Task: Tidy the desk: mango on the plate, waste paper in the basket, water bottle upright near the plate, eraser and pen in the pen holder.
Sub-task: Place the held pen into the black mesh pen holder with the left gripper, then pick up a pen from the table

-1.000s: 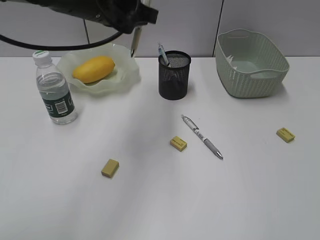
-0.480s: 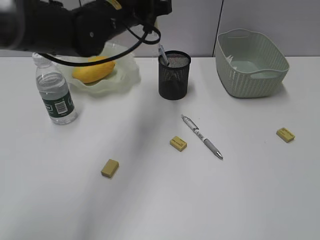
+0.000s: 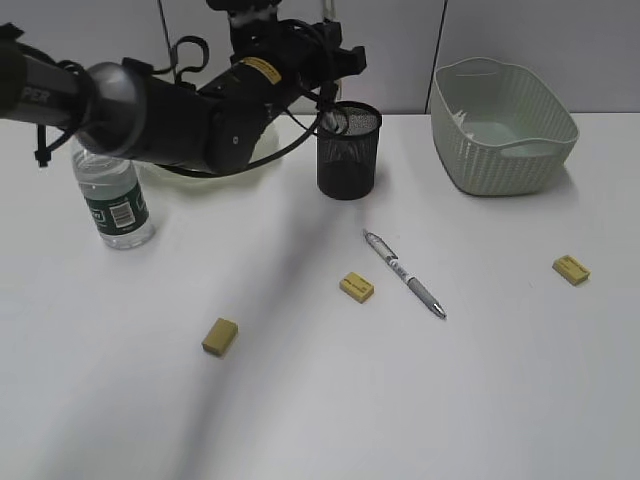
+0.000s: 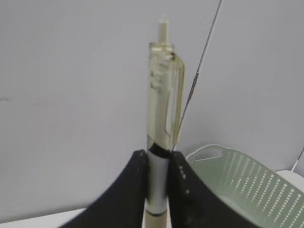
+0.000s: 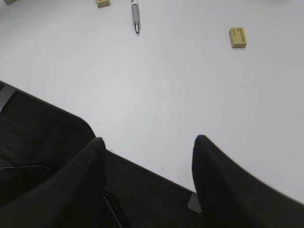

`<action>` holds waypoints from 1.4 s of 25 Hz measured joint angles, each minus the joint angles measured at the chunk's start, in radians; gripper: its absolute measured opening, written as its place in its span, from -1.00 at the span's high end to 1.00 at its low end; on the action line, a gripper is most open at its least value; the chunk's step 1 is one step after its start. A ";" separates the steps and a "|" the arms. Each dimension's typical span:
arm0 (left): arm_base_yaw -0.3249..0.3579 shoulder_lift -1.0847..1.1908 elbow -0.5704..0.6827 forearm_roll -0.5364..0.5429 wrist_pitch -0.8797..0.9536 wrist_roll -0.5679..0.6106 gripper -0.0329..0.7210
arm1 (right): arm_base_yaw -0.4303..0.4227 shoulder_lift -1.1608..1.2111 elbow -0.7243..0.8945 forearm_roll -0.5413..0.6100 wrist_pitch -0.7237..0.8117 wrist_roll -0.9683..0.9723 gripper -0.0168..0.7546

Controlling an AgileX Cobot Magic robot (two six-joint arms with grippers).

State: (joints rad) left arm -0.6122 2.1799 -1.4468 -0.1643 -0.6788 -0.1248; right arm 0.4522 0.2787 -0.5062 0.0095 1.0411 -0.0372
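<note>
My left gripper (image 4: 158, 154) is shut on a pale clear pen (image 4: 164, 95), held upright with its click end up. In the exterior view this gripper (image 3: 330, 58) hangs just above the left rim of the black mesh pen holder (image 3: 349, 152), which has another pen in it. A grey pen (image 3: 405, 273) and three yellow erasers (image 3: 357, 287) (image 3: 220, 336) (image 3: 571, 269) lie on the desk. The water bottle (image 3: 110, 200) stands upright at the left. My left arm hides the mango and most of the plate (image 3: 262, 158). The waste paper is in the pale green basket, partly in view. My right gripper (image 5: 149, 138) is open and empty over the desk's near edge.
The pale green basket (image 3: 505, 125) stands at the back right, also seen in the left wrist view (image 4: 237, 180). The right wrist view shows the grey pen (image 5: 135, 14) and an eraser (image 5: 238, 37) on the white desk (image 5: 156, 85), with a dark surface below the desk edge.
My left arm has swung to the right, from above the plate to the pen holder's rim, carrying the pen. It now covers the mango and the plate. The right gripper has not moved.
</note>
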 joint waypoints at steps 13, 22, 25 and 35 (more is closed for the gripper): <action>-0.006 0.131 -0.102 0.136 0.023 -0.002 0.27 | 0.000 0.000 0.000 0.000 0.000 0.000 -0.23; -0.006 0.078 -0.102 0.138 0.112 -0.001 -0.38 | 0.000 0.000 0.000 0.000 0.000 0.000 -0.23; -0.006 -0.012 -0.102 0.186 0.226 0.002 -0.39 | 0.000 0.000 0.000 0.000 0.000 0.000 -0.23; -0.008 -0.284 -0.103 0.262 0.985 0.003 -0.39 | 0.000 0.000 0.000 0.000 -0.001 0.000 -0.23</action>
State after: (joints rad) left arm -0.6207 1.8957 -1.5494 0.0973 0.3062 -0.1213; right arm 0.4522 0.2787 -0.5062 0.0095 1.0402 -0.0372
